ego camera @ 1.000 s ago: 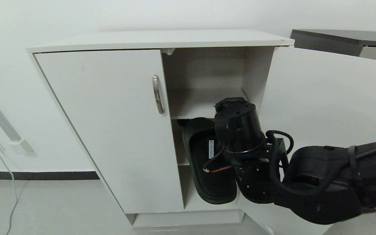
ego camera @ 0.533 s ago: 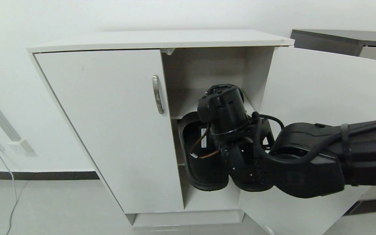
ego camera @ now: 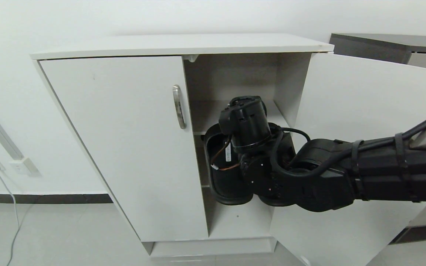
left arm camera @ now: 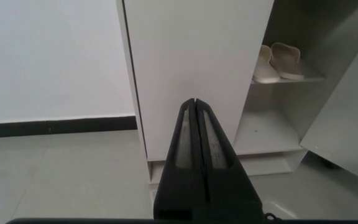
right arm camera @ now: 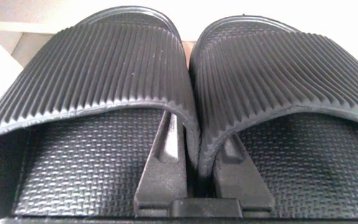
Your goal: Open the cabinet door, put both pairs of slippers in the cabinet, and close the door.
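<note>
My right gripper point(right arm camera: 191, 152) is shut on the inner side walls of a pair of black slippers point(right arm camera: 185, 93), pinching the two together. In the head view the black slippers point(ego camera: 222, 177) are held nearly flat, toes forward, inside the open right half of the white cabinet point(ego camera: 179, 42), level with its middle shelf. The right door point(ego camera: 361, 111) stands swung open. A pair of white slippers point(left arm camera: 278, 61) lies on a cabinet shelf. My left gripper point(left arm camera: 194, 106) is shut on nothing, low in front of the closed left door point(left arm camera: 191, 56).
The closed left door point(ego camera: 120, 140) carries a metal handle point(ego camera: 178, 106). A socket with a grey cable point(ego camera: 4, 184) is on the wall to the left. A dark grey unit point(ego camera: 386, 46) stands behind the open door. Pale floor tiles point(left arm camera: 61, 174) lie before the cabinet.
My right arm has carried the black slippers deeper into the cabinet opening, at about the same height.
</note>
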Tool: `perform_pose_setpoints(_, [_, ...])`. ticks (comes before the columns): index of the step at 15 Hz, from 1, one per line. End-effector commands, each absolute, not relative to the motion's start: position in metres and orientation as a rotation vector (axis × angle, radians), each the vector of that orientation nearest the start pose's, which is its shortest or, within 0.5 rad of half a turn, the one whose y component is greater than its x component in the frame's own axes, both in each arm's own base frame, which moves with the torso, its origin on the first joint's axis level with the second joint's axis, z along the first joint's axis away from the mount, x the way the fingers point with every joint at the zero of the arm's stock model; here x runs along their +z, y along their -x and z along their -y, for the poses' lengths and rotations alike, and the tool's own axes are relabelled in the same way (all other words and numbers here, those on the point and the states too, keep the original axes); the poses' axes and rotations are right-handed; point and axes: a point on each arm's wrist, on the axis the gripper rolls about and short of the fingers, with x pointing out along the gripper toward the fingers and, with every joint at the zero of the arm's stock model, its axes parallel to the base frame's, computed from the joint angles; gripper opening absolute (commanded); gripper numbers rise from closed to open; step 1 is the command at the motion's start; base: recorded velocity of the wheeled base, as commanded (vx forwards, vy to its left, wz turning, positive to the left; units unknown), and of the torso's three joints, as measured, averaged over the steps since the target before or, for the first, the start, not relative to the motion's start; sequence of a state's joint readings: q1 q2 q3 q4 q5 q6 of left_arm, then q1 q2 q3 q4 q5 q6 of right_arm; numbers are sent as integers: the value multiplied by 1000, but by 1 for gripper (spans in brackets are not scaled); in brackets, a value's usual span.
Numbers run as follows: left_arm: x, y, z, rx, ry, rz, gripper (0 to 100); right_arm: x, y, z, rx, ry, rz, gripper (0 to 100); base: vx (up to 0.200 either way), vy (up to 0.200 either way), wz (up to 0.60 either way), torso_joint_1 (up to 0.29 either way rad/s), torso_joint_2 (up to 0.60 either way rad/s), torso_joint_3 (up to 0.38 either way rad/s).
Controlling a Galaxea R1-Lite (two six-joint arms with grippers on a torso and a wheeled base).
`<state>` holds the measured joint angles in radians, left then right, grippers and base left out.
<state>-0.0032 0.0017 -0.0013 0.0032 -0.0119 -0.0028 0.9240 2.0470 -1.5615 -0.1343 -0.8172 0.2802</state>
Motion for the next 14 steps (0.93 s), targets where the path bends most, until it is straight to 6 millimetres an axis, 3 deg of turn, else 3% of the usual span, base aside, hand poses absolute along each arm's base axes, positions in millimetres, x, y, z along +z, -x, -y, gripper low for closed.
perform_pose_setpoints(1, [76,23,0,-15,3,-5,0,222,-265,-321,71,-11,-230,0,200,0,0,-2,-2,2])
perform_pose_setpoints(9, [76,23,0,-15,3,-5,0,220,-266,-320,63,-13,-225,0,200,0,0,2,4,0])
perform_pose_setpoints(14, [76,23,0,-14,9,-5,0,216,-269,-324,65,-4,-227,0,0,0,0,0,0,0])
